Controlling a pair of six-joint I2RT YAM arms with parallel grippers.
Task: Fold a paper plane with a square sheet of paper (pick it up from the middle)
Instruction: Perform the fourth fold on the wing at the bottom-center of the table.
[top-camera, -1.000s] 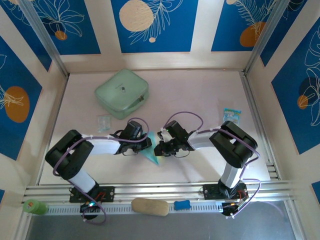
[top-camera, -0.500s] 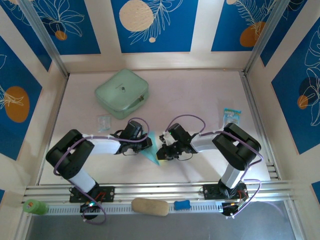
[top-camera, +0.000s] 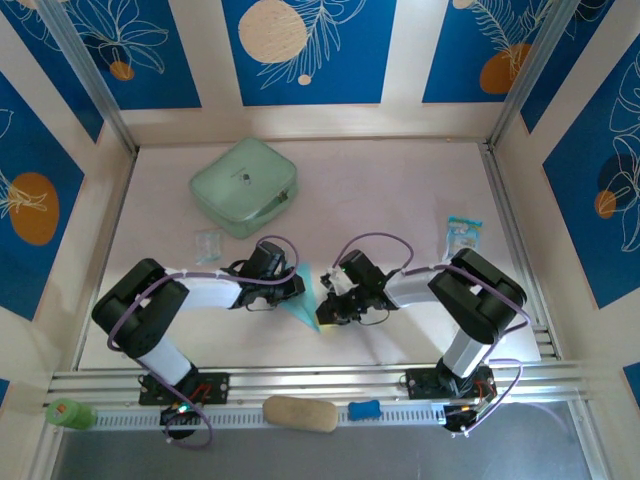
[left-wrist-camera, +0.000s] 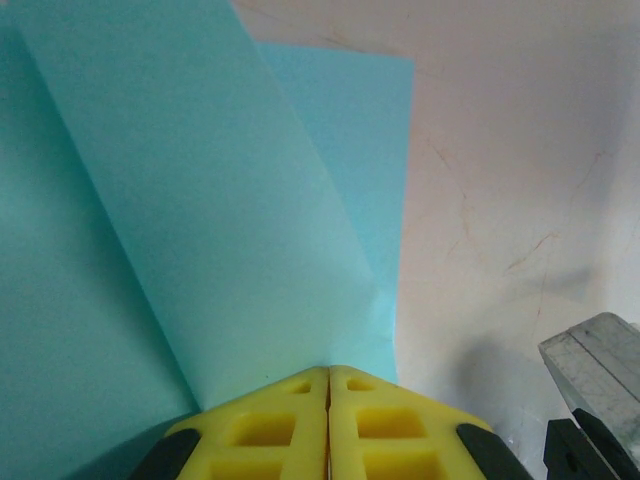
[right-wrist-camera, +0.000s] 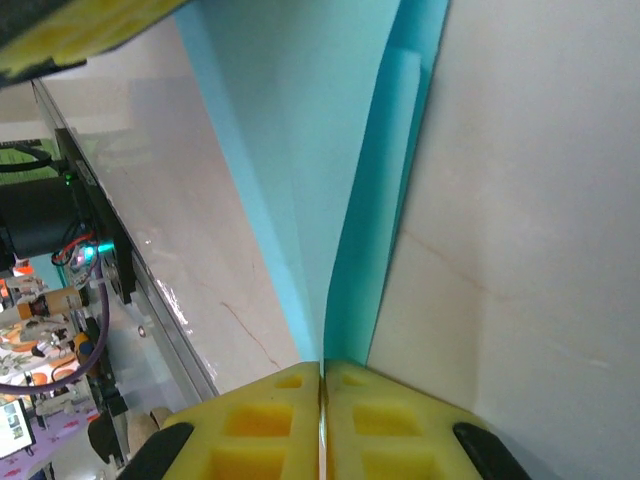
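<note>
Cyan paper plane sits clamped by left tool and right tool; the right has slid lower-right, probably sharpening the crease.

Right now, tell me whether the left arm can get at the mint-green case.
Probably yes: bare table lies between the left arm and the mint-green case, but its fingers are shut on the blue paper, so it must release first.
</note>
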